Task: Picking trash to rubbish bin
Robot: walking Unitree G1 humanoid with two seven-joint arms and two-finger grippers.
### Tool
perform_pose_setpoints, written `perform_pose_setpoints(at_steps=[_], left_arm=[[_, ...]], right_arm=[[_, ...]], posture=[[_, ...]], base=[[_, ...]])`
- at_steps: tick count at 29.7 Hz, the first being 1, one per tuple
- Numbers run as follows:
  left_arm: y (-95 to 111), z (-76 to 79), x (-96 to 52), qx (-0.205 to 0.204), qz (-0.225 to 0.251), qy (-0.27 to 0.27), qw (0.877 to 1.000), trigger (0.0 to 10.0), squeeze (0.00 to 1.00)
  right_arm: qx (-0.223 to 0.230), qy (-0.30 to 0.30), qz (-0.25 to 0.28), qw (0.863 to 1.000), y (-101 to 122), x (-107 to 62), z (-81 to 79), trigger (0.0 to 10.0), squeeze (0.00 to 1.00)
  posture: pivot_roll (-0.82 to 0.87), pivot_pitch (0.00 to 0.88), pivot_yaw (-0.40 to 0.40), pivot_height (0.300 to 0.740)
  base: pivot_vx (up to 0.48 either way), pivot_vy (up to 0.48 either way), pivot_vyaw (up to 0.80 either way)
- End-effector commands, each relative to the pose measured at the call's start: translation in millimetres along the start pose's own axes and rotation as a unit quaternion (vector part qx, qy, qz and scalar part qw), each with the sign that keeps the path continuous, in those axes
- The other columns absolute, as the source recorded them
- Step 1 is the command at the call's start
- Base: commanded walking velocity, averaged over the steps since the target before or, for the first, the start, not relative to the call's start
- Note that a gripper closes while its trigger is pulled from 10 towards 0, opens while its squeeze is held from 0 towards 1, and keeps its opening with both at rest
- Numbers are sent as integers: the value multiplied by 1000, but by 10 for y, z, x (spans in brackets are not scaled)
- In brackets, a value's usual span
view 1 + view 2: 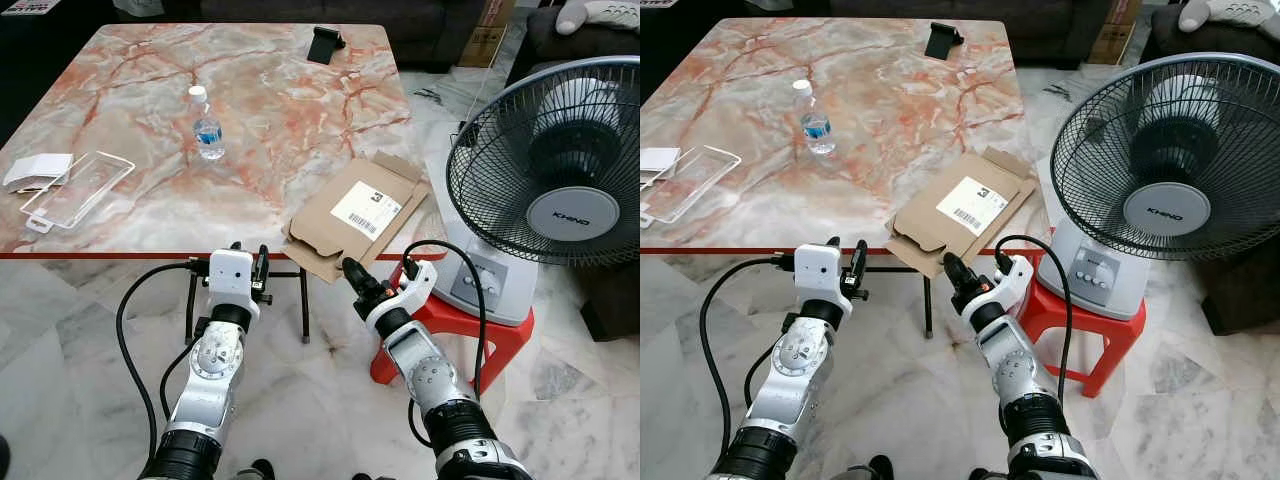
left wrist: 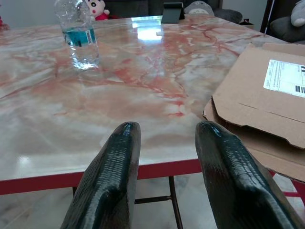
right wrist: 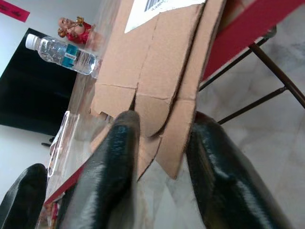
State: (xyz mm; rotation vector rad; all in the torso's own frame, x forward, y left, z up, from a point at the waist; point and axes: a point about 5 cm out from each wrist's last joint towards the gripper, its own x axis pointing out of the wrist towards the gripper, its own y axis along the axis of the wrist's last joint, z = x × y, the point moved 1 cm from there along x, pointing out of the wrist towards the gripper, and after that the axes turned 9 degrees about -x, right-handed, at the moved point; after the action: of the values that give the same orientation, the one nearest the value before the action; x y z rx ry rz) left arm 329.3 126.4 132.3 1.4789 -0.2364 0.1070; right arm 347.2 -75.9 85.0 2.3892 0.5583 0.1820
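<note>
Flattened cardboard box (image 1: pixel 357 215) with a white shipping label, lying at the near right corner of the marble table (image 1: pixel 150 130), its front edge hanging past the red rim. Right gripper (image 3: pixel 159 143) just below that overhanging edge, fingers (image 3: pixel 112 157) spread with the cardboard's lower flap between them, not closed on it. Left gripper (image 2: pixel 167 143) in front of the table's near edge, level with the red rim, fingers (image 2: pixel 116 162) parted, nothing between them. Small plastic water bottle (image 1: pixel 207 124) upright mid-table, well apart from the cardboard. Clear plastic packaging (image 1: pixel 76 188) and a white card (image 1: pixel 36 168) at the near left side. Black phone stand (image 1: pixel 324 44) near the far edge. Electric fan (image 1: pixel 556 180) on a red stool (image 1: pixel 455 330) just right of the table.
</note>
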Motion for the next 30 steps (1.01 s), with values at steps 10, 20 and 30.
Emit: perform_pose_setpoints(at_steps=[10, 20, 30], left_arm=[[-4, 36, -3, -5, -2, -6, 1000, 10000, 0], [-2, 41, 0, -6, -2, -6, 1000, 10000, 0], [-3, 68, 5, -5, 1, -4, 1000, 10000, 0]], right_arm=[[39, 35, -6, 999, -178, 131, -250, 0, 0], [38, 43, 0, 998, -163, 130, -255, 0, 0], [-31, 75, 10, 997, -56, 109, -323, 10000, 0]], posture=[[108, 187, -21, 740], [105, 187, -19, 740], [95, 181, -18, 740]], base=[[0, 0, 0], [0, 0, 0], [0, 0, 0]])
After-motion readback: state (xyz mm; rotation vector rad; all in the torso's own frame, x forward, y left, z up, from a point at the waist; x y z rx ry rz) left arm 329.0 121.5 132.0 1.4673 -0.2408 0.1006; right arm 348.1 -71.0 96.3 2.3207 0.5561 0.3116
